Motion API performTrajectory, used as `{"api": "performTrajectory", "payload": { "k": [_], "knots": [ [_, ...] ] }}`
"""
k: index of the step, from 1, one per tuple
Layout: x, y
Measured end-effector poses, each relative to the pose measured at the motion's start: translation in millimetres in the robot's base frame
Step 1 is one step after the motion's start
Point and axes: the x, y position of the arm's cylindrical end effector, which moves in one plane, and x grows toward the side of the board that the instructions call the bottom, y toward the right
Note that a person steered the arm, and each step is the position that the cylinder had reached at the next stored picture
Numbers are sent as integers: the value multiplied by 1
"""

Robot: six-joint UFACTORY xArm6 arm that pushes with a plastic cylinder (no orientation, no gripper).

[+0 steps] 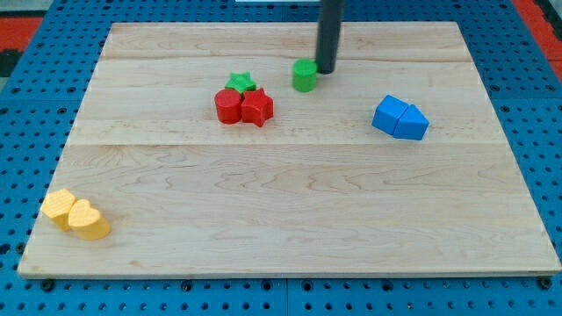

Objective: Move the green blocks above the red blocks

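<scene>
Touching the green block's right side, my tip stands upper centre on the board. Green star sits just above 2 red blocks. Blue pair right, yellow pair lower left.

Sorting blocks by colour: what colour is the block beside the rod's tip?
Green, seen in the camera view.

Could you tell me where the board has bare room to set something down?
The widest bare patch runs along the view's bottom, between the yellow blocks and blue blocks. It is crowded near the top centre: green star, red blocks, green cylinder, with my tip at the cylinder's right.
</scene>
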Motion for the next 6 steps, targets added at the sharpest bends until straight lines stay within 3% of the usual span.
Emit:
{"api": "performTrajectory", "payload": {
  "k": [1,2,5,6],
  "knots": [
    [10,-30],
    [10,-13],
    [10,-48],
    [9,-7]
  ]
}}
